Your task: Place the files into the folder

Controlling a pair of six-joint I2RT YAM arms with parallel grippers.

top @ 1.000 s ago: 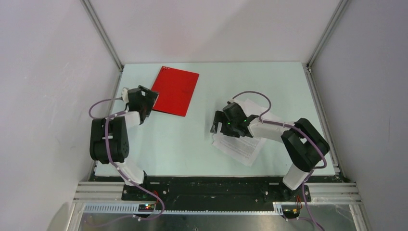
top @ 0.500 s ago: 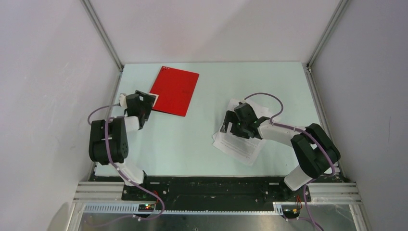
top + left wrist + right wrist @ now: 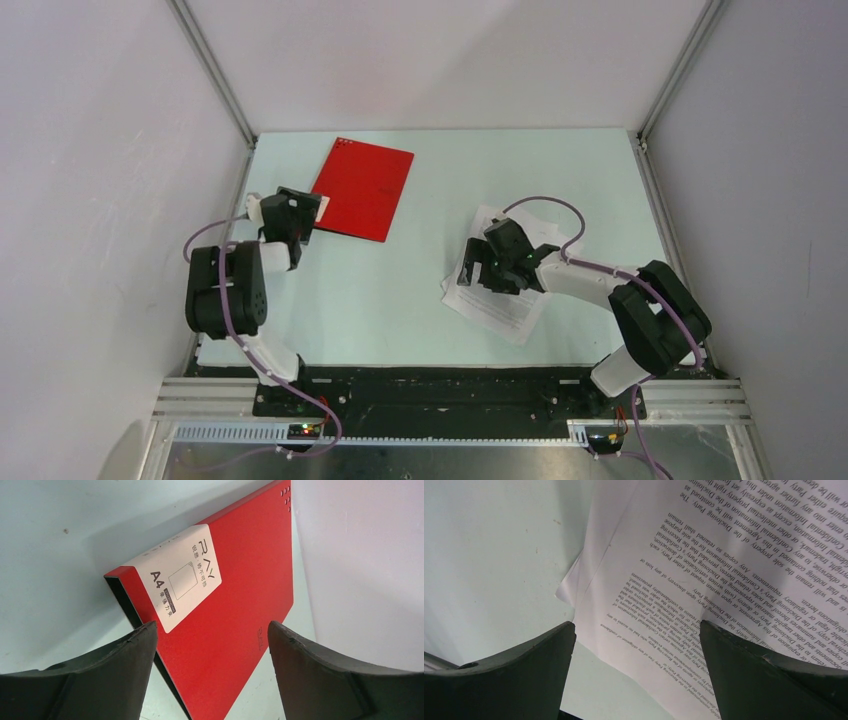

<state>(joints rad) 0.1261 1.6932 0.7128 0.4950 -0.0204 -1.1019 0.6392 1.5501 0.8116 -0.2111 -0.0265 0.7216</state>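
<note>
Some of the files (image 3: 500, 308) hide under my right arm, and their print is too tiny to read from above. Only the red outside of the folder (image 3: 362, 190) shows, since it lies shut. Both lie flat on the pale green table (image 3: 390, 300), well apart, the folder at the far left and the files at the right, with white walls (image 3: 450, 60) all around. My left gripper (image 3: 212, 630) is spread wide over the folder's near corner by the white label (image 3: 179, 582); I cannot tell if it touches. My right gripper (image 3: 636, 630) is spread wide over the files' left edge, holding nothing.
</note>
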